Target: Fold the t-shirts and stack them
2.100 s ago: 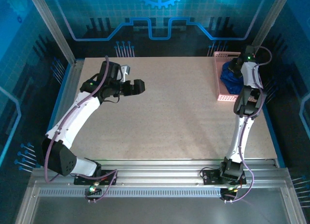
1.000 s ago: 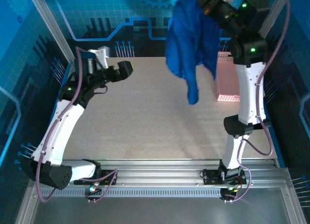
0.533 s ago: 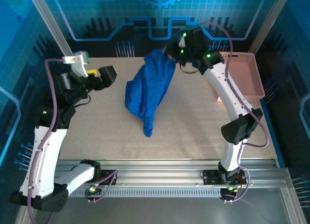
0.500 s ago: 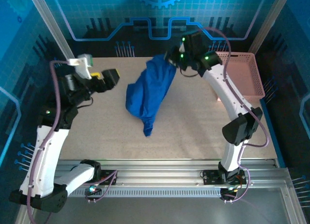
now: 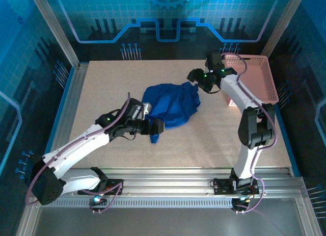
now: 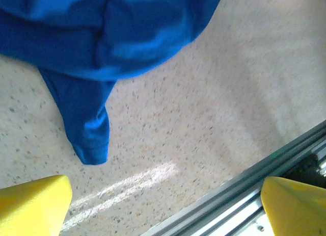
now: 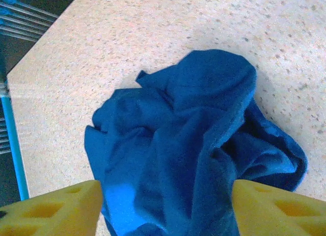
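- Speckled beige surface [image 5: 102, 88]: loads of bare room on every side, so space to spread out isn't the worry.
- Pink plastic lattice basket [image 5: 249, 56]: sits at the far right corner, well apart from the cloth.
- Royal-blue cotton t-shirt [image 5: 170, 106]: lying in a crumpled heap around the middle of the surface. It's all folds over folds in the right wrist view [image 7: 193, 139], and I can't spot the chest print, so no idea which side is up.
- Narrow blue tail of cloth [image 6: 86, 129]: pokes out of the heap toward the near edge. Could be a sleeve or a corner, can't tell.
- Left jaws: spread wide and gripping nothing, well above the surface right by that tail.
- Right jaws: also apart with nothing pinched, hanging just past the heap's far right edge, the cloth lying loose below.
- My worry: nothing is flattened yet. Grab that tail alone and the whole lump probably just drags along. Clamp into the bunched middle and you likely catch several layers, so the shirt comes up twisted and the fold ends up lopsided.
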Motion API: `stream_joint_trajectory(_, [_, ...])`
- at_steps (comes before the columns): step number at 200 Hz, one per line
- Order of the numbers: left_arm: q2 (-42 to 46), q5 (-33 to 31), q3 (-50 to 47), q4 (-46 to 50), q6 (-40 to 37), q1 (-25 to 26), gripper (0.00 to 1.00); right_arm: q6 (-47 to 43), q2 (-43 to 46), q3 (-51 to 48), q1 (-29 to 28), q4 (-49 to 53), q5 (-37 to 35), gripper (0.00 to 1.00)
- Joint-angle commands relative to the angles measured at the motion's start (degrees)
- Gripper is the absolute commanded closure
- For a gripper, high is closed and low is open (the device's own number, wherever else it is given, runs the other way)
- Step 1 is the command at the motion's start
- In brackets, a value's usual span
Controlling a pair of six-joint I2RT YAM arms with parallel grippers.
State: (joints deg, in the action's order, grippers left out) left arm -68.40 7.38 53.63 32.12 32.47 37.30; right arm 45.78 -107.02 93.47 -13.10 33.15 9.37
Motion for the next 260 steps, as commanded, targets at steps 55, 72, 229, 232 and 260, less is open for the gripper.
stream_joint_trajectory(55, [-10.7,-0.1,-3.5,-1.5,6.6,1.8,0.17,-14.1,13.7,-22.5,-1.8,4.7,7.7,0.22])
stream_joint_trajectory(72, [-13.9,-2.1,-3.6,-2.6,8.1,1.8,0.20,-13.7,12.8,-26.2,-2.2,1.9,7.8,0.23])
stream_joint_trajectory(229, [-4.8,-11.0,2.9,2.2,5.6,-2.4,1.00,-12.5,8.0,-10.3,-4.2,3.9,-3.0,0.93])
stream_joint_trajectory(232, [-3.7,-11.1,3.2,2.5,5.6,-2.5,1.00,-12.7,8.6,-10.4,-4.2,4.3,-3.0,0.93])
stream_joint_trajectory(260, [3.3,-10.7,7.8,4.7,4.9,-2.5,1.00,-14.5,18.1,-10.6,-3.1,9.8,-0.8,0.92])
